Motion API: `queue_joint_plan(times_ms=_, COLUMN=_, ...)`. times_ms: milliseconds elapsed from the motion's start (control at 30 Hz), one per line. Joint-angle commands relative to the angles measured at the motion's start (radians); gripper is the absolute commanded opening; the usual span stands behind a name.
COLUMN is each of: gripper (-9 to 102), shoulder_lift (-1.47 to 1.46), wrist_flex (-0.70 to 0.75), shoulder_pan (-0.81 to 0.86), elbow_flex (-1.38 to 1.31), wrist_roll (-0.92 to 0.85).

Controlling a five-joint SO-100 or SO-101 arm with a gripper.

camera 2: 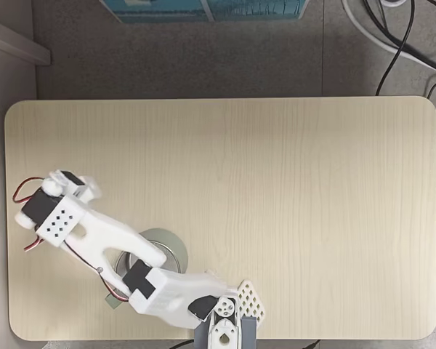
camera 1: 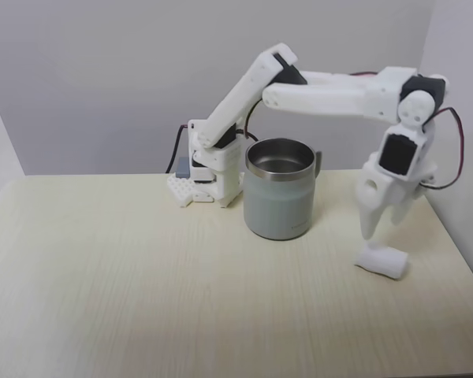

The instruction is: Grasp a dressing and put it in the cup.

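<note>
In the fixed view from the front, the dressing (camera 1: 382,261), a small white roll, lies on its side on the table at the right. My gripper (camera 1: 378,228) points straight down just over it, its long fingertip close to the roll's left end. The fingers stand slightly apart, open, with nothing between them. The cup (camera 1: 280,189), a pale grey-green mug with a shiny rim, stands upright left of the gripper, near the arm's base. In the fixed view from above, the gripper (camera 2: 83,187) is near the table's left edge and the arm partly covers the cup (camera 2: 176,249).
The arm's base (camera 1: 209,169) stands just left of the cup at the table's back edge. A wall lies close to the right of the gripper. The table's right edge (camera 1: 457,252) is near the dressing. Bare wood table (camera 2: 276,203) spreads over the other side.
</note>
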Motion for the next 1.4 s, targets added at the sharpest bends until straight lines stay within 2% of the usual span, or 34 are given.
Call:
queue_joint_plan(times_ms=0, gripper=23, shoulder_lift=0.032, wrist_flex=0.037, shoulder_pan=-0.025, elbow_flex=0.083, wrist_roll=-0.008)
queue_joint_plan(times_ms=767, gripper=22, shoulder_lift=0.359, wrist_flex=0.037, shoulder_pan=0.025, elbow_flex=0.328, wrist_roll=-0.017)
queue_joint_plan(times_ms=833, gripper=17, shoulder_lift=0.367, wrist_flex=0.037, shoulder_pan=0.026, elbow_flex=0.336, wrist_roll=-0.021)
queue_joint_plan(times_ms=900, gripper=6, shoulder_lift=0.367, wrist_flex=0.037, shoulder_pan=0.026, elbow_flex=0.336, wrist_roll=-0.031)
queue_joint_plan(times_ms=967, gripper=1, shoulder_lift=0.367, wrist_flex=0.038, shoulder_pan=0.02, elbow_flex=0.337, wrist_roll=-0.04)
queue_joint_plan(times_ms=1367, gripper=0, shoulder_lift=0.268, wrist_flex=0.041, shoulder_pan=0.018, elbow_flex=0.319, wrist_roll=-0.015)
